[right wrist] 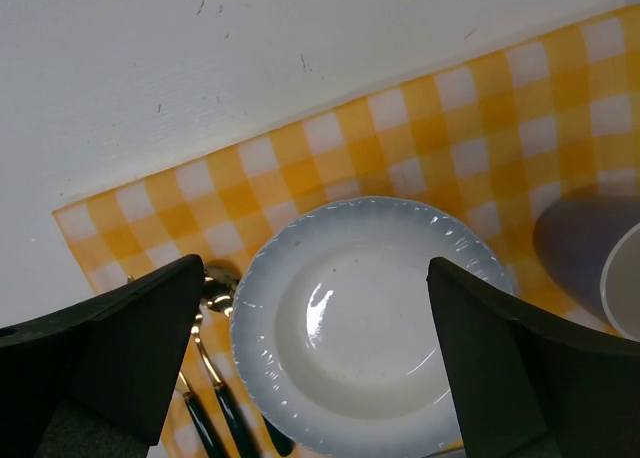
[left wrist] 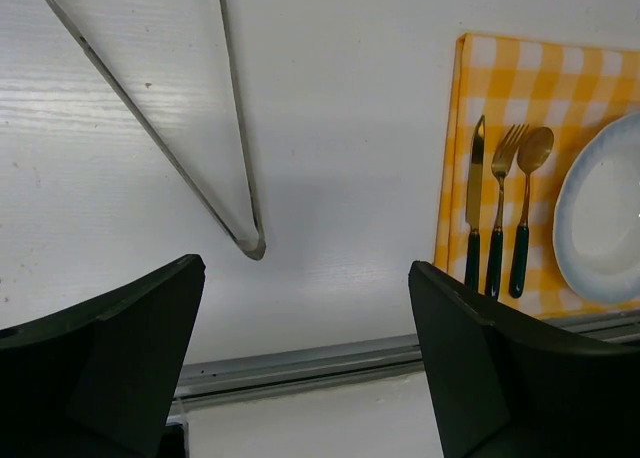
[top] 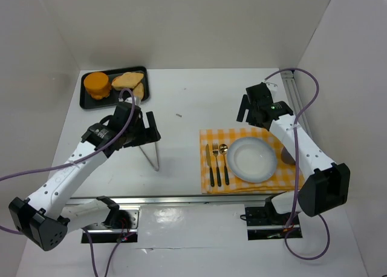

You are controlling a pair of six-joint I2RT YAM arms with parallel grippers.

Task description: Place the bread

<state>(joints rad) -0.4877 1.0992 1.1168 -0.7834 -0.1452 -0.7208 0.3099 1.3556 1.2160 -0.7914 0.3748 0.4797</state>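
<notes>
Far left, at the back of the white table (top: pixel 181 95): a shallow black rectangular tray (top: pixel 116 103). The round, thick, bright orange bun (top: pixel 97 83) sits in its left half; paler golden-brown bread slices (top: pixel 128 80) lie beside it on the right. Nothing grips the bun.

In front of the tray: the left end effector (left wrist: pixel 305 273), fingers spread wide with nothing between them, held above the bare table. Below it lies a thin V-shaped metal piece (left wrist: pixel 255 246), its apex toward the near edge.

Right of centre: a yellow-and-white checked cloth (top: pixel 211 138) laid flat. Along its left side, parallel and close together, lie a gold knife (top: pixel 207 162), fork (top: pixel 216 162) and spoon (top: pixel 224 162) with dark handles. Just beside them rests a round white plate with a pale blue rim (top: pixel 252 178).

Above the cloth's far edge: the right end effector (right wrist: pixel 315 268), fingers likewise wide apart and holding nothing.
</notes>
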